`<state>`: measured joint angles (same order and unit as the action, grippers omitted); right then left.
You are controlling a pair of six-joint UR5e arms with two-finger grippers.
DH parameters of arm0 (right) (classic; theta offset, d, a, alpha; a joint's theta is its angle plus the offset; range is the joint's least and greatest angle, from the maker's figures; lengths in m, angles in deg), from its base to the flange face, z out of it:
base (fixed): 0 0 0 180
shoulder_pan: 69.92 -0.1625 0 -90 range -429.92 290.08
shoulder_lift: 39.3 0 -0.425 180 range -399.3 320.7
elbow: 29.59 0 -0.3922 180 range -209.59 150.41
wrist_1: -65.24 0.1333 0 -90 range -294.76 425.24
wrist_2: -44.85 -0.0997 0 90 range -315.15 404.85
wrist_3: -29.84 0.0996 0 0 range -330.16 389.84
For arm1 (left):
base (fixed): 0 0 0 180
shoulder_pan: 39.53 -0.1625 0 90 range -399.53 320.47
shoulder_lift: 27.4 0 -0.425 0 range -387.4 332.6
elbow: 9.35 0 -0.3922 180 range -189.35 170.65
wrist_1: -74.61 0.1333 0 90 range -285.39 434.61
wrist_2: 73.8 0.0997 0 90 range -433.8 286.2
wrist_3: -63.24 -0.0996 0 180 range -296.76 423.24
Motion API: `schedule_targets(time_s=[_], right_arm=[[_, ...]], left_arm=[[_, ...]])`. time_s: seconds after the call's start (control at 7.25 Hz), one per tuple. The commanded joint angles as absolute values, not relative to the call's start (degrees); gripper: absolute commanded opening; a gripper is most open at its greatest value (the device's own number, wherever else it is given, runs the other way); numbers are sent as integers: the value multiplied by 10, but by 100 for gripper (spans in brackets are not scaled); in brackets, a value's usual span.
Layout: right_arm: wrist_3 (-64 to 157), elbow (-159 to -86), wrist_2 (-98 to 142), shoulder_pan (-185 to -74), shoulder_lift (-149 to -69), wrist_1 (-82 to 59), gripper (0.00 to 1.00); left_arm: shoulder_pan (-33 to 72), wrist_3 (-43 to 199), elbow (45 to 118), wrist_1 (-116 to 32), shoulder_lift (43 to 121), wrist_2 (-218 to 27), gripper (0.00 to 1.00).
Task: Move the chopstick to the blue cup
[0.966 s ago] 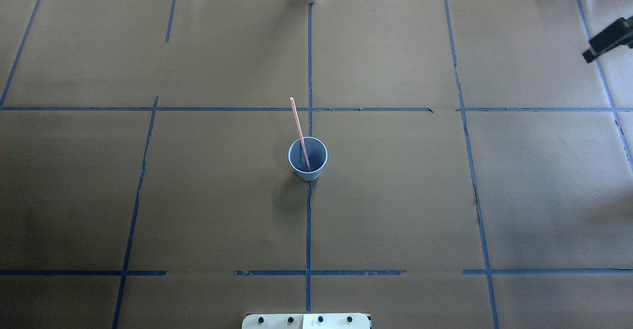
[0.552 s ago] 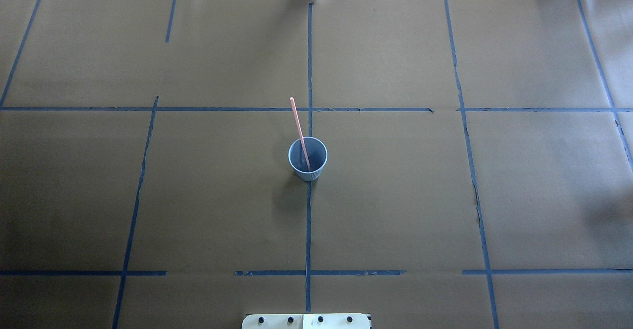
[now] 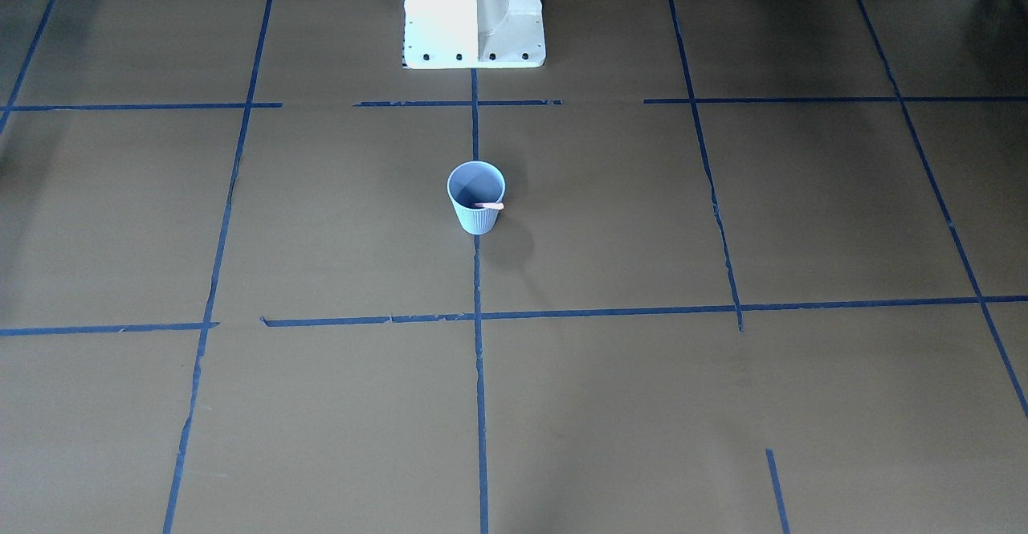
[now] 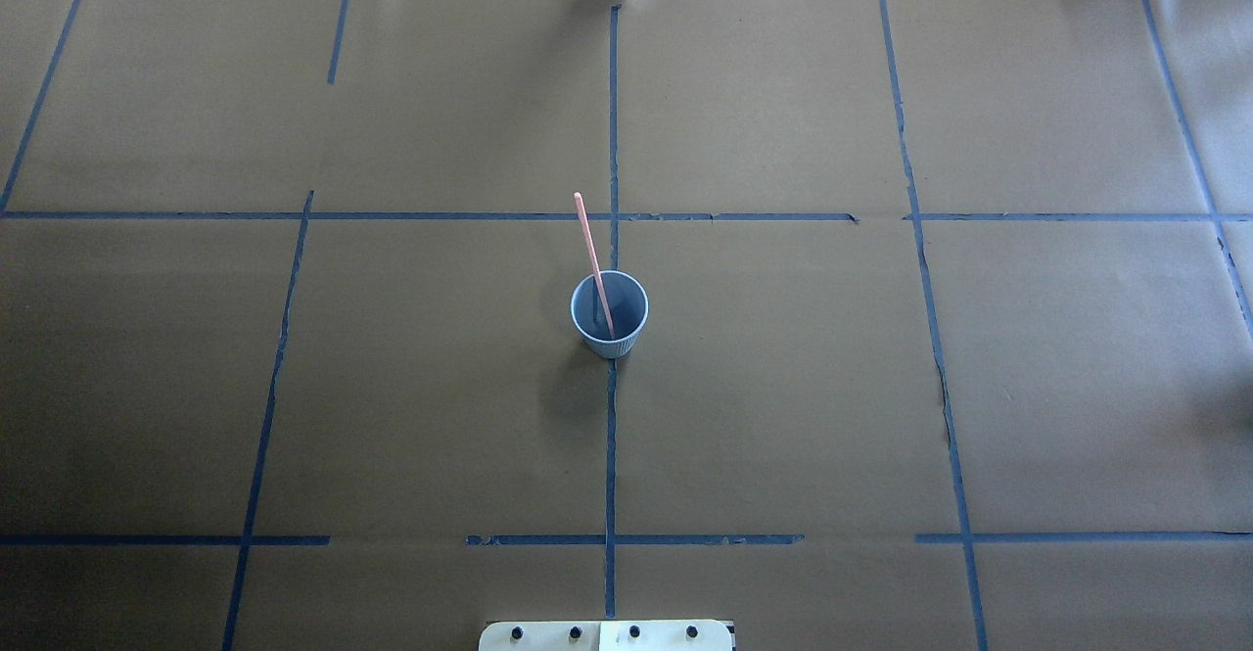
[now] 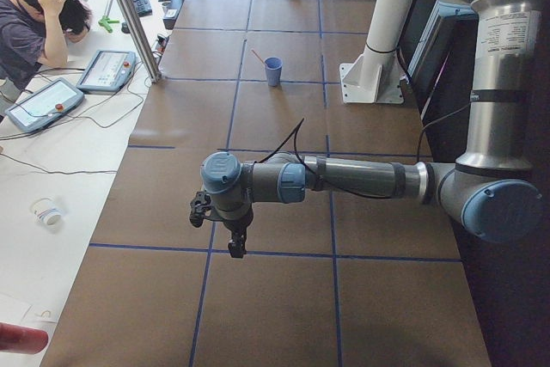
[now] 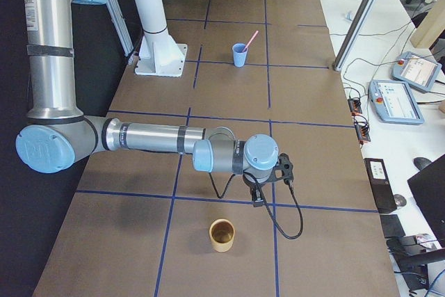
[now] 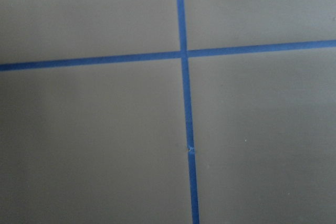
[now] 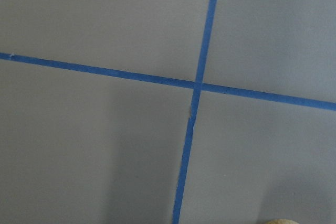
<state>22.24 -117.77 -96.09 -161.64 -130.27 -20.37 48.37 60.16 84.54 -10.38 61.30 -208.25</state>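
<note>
The right gripper [image 6: 258, 198], a second ago at the overhead view's far right edge, has left that view; nothing else has shifted. The chopstick [image 4: 593, 257] stands in the blue cup [image 4: 615, 346], its lower end inside and its top leaning over the rim, away from the base [image 3: 474, 12]. Both arms hang well apart from the blue cup, one toward each table end. The left gripper [image 5: 235, 245] points down (as does the right). Both show only in side views, so I cannot tell whether either is released or clenched. A tan cup [image 6: 222, 235] stands near the right gripper, far from the blue cup.
</note>
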Motion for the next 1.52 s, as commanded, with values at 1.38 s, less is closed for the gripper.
schedule_targets(time_s=[1.38], right_arm=[[284, -1170, -958, -1630, -1309, -179, 100]], left_arm=[[542, 552, 805, -114, 629, -2110, 100]])
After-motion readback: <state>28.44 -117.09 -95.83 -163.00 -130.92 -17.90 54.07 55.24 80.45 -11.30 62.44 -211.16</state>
